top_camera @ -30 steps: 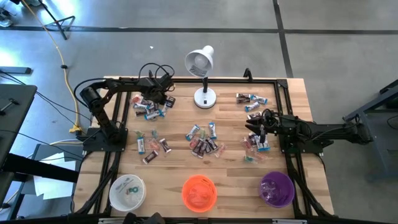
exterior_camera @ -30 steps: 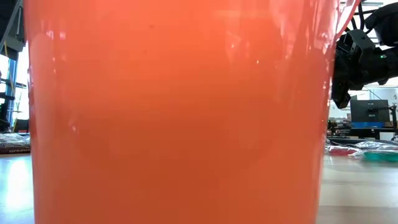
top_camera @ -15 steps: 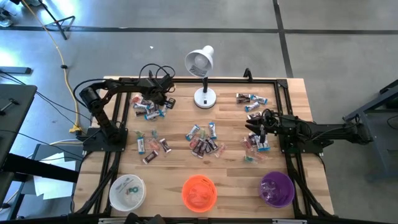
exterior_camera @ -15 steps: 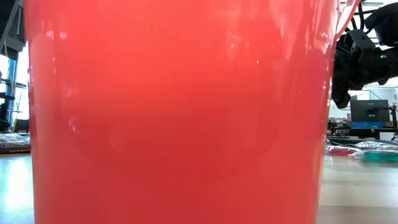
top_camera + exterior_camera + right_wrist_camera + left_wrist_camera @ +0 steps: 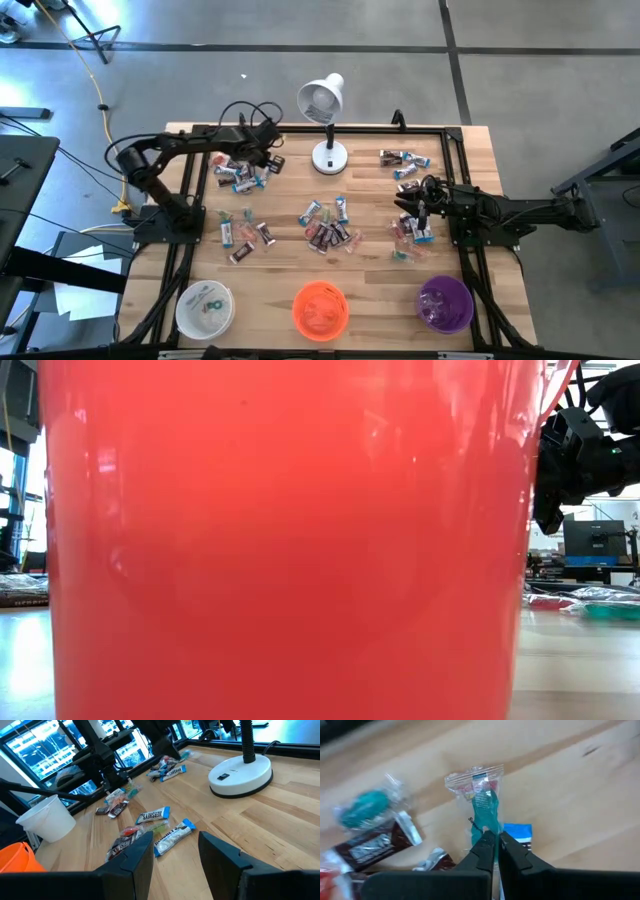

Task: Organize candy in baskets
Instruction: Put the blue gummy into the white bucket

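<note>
left gripper (image 5: 268,152) sits over the back-left candy cluster (image 5: 242,172), near the lamp (image 5: 325,125); in the left wrist view its fingers (image 5: 487,845) are pinched together on a clear-wrapped greenish candy (image 5: 482,807), w/ a blue-white wrapper (image 5: 519,833) just beside and dark brown ones (image 5: 375,845) near. right gripper (image 5: 418,208) hangs over the right-side candies (image 5: 412,230), fingers (image 5: 137,852) apart w/ nothing between them; its wrist view looks across the wood table (image 5: 280,820) at scattered wrapped bars (image 5: 172,836) and the lamp base (image 5: 241,774). more candy lies mid-table (image 5: 328,225), front-left (image 5: 245,235) and back-right (image 5: 402,160). three baskets line the front edge: white basket (image 5: 204,307) on the left w/ a few pieces inside, orange basket (image 5: 320,308) in the middle, purple basket (image 5: 445,303) on the right. orange and purple contents: can't tell. low view is almost wholly filled by the orange basket's wall, a dark arm part at its right edge.
</note>
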Action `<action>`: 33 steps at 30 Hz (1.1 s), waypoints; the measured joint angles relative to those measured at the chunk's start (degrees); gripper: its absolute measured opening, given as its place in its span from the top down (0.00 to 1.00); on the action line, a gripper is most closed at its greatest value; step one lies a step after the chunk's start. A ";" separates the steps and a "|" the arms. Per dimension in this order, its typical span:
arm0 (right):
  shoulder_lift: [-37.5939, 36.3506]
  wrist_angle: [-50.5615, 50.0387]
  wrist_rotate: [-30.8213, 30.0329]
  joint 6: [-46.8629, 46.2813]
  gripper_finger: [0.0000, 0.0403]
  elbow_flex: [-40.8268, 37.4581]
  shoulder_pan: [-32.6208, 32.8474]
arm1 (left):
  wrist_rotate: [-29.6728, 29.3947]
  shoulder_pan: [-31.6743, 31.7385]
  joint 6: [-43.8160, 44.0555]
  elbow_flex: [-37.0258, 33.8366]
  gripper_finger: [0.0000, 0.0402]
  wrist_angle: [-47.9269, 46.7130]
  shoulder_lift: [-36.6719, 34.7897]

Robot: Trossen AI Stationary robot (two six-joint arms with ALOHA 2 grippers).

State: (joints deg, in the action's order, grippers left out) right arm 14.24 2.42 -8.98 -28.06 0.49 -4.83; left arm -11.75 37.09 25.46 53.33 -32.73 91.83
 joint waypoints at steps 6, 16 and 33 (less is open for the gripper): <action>0.00 -0.02 0.01 -0.01 0.62 0.00 -0.01 | -1.20 -2.56 6.15 0.10 1.00 -3.58 -8.43; -0.01 0.00 0.00 0.00 0.62 0.02 -0.01 | -1.26 -18.46 24.28 0.12 1.00 -16.19 -18.90; -0.01 -0.02 0.00 0.00 0.62 0.00 0.00 | 1.81 -55.62 45.62 0.14 1.00 -32.82 -27.34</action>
State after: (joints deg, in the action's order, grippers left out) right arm 14.23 2.39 -8.99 -28.07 0.49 -4.83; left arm -9.94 -18.53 71.08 53.47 -65.56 64.49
